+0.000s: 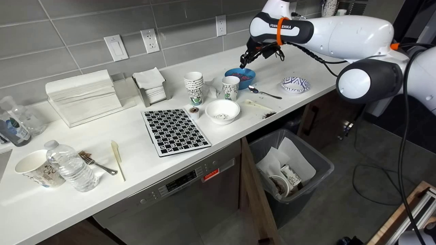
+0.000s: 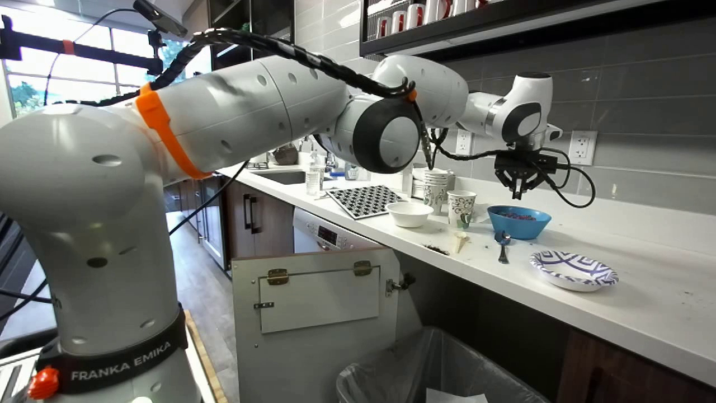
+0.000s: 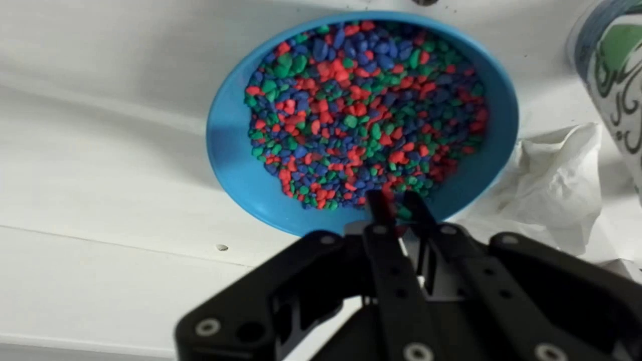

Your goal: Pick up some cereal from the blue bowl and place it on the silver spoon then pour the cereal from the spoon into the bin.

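The blue bowl (image 1: 247, 84) stands on the counter near the wall and holds red, green and blue cereal pieces (image 3: 341, 120). It shows in an exterior view (image 2: 519, 229) and fills the upper middle of the wrist view (image 3: 228, 168). My gripper (image 3: 398, 200) is above the bowl, fingers pointing down and nearly together, with a few blurred red and green pieces between the tips. It also shows in both exterior views (image 1: 242, 64) (image 2: 517, 193). The silver spoon (image 1: 269, 94) lies beside the bowl, also in an exterior view (image 2: 503, 249). The bin (image 1: 325, 172) is below the counter, partly seen in an exterior view (image 2: 358, 380).
A patterned paper cup (image 1: 230, 89) stands close beside the blue bowl, with crumpled white paper (image 3: 556, 185). A white bowl (image 1: 222, 112), a pale wooden stick (image 1: 258, 104), stacked cups (image 1: 194, 89) and a purple-patterned bowl (image 1: 295, 85) are nearby. A cabinet door (image 2: 316, 341) hangs open by the bin.
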Available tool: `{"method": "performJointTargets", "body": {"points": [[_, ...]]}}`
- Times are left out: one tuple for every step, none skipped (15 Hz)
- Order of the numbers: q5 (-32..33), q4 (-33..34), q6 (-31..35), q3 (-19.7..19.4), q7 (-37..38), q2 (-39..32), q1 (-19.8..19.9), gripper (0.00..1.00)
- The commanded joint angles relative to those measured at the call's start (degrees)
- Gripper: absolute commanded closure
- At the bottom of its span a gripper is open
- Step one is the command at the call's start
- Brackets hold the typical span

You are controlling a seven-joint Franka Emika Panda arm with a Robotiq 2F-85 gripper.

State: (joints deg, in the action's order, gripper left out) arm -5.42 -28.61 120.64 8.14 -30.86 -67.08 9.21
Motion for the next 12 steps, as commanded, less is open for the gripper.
{"method": "performJointTargets", "body": {"points": [[0.8, -1.3, -6.5, -0.8, 1.7, 2.1, -0.3, 0.97], [1.1, -1.3, -7.8, -1.3, 2.7, 2.3, -0.5, 0.97], [1.0, -1.3, -9.1, -1.3, 2.8, 2.5, -0.5, 0.97], [1.3, -1.2, -10.1, -1.7, 3.7, 2.6, -0.7, 0.97], [1.0, -1.3, -11.4, -1.5, 3.6, 2.8, -0.5, 0.97], [1.0, -1.2, -11.9, -1.5, 3.5, 2.6, -0.5, 0.97], [1.3, -1.1, -12.6, -1.7, 3.5, 2.7, -0.6, 0.97], [1.3, -1.1, -13.5, -1.6, 3.0, 2.7, -0.5, 0.97], [1.6, -1.2, -14.3, -1.9, 2.8, 2.8, -0.6, 0.97], [1.7, -1.3, -15.2, -1.9, 2.7, 2.9, -0.5, 0.97], [2.0, -1.4, -16.3, -2.2, 3.5, 3.0, -0.5, 0.97], [2.1, -1.5, -17.4, -2.3, 4.0, 3.0, -0.6, 0.97]]}}
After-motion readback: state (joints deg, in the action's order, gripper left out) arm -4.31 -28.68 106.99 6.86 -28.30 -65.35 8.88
